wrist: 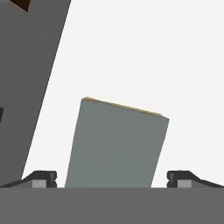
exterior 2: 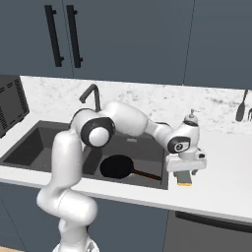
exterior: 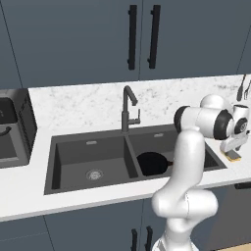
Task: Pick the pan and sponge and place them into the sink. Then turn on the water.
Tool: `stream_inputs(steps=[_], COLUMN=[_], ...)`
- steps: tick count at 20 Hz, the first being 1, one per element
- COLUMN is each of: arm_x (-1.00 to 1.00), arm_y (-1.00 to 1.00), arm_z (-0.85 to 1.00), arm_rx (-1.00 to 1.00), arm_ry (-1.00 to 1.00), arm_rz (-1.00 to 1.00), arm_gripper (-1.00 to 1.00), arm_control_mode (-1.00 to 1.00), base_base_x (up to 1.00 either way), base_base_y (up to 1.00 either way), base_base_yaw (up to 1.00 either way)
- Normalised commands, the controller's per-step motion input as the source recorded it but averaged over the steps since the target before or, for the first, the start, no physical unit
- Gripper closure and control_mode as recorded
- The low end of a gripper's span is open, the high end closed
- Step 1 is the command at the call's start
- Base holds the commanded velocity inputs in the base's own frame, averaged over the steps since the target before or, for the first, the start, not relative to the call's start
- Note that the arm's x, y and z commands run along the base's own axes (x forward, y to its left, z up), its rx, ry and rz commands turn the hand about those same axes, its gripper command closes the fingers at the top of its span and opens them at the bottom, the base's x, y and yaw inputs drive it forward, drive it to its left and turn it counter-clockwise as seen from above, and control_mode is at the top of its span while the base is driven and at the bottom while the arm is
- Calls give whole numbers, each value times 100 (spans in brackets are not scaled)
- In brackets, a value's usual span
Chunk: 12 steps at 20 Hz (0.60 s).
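The hand [exterior 2: 184, 173] hangs spread wide over the sponge [wrist: 117, 146], which lies on the table [exterior 2: 226, 182] just past the sink's [exterior: 59, 169] right edge, scrub side up between the two fingertips [wrist: 41, 178]. If the hand closes too high, the soft sponge may slip out or tip. The pan [exterior: 153, 163] lies in the right basin, its handle toward that basin's right wall; the left basin looks empty apart from its drain. No water runs from the faucet [exterior: 128, 109].
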Motion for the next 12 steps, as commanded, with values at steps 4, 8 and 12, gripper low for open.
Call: stream_inputs(steps=[4, 8, 12], arm_x=[13, 9, 6], arm_y=[0, 0, 0], arm_z=[-23, -26, -25], arm_rx=[4, 5, 4], arm_ry=[11, 9, 6], arm_rz=[-4, -5, -6], arm_gripper=[-100, -100, -100], arm_control_mode=[-100, -100, -100], base_base_x=[0, 0, 0], base_base_y=[0, 0, 0], base_base_yaw=[0, 0, 0])
